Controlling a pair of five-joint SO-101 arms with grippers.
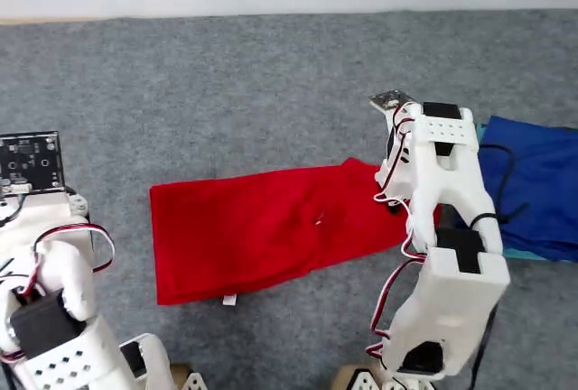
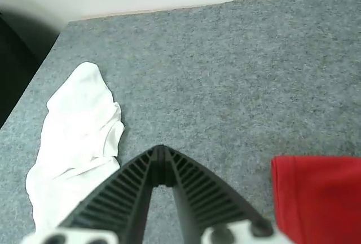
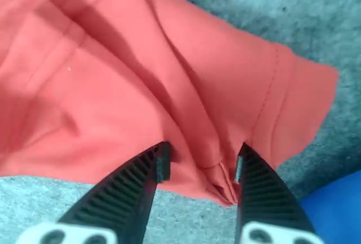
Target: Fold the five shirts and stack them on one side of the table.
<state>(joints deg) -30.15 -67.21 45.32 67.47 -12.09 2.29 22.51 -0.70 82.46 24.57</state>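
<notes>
A red shirt (image 1: 262, 227) lies folded lengthwise across the middle of the grey table. My right gripper (image 3: 200, 162) is open, its two black fingers straddling a fold of the red shirt (image 3: 141, 86) at the right end near the sleeve. In the high view the right arm (image 1: 442, 191) stands over that end. My left gripper (image 2: 162, 159) is shut with nothing in it, pulled back at the table's left above bare carpet. A crumpled white shirt (image 2: 79, 136) lies beside it, and a corner of the red shirt (image 2: 318, 196) shows on the other side.
A folded blue shirt (image 1: 533, 182) lies at the right edge of the table, on top of something teal, close behind the right arm. The left arm's base (image 1: 45, 264) sits at the front left. The table's far half is bare grey carpet (image 1: 271, 74).
</notes>
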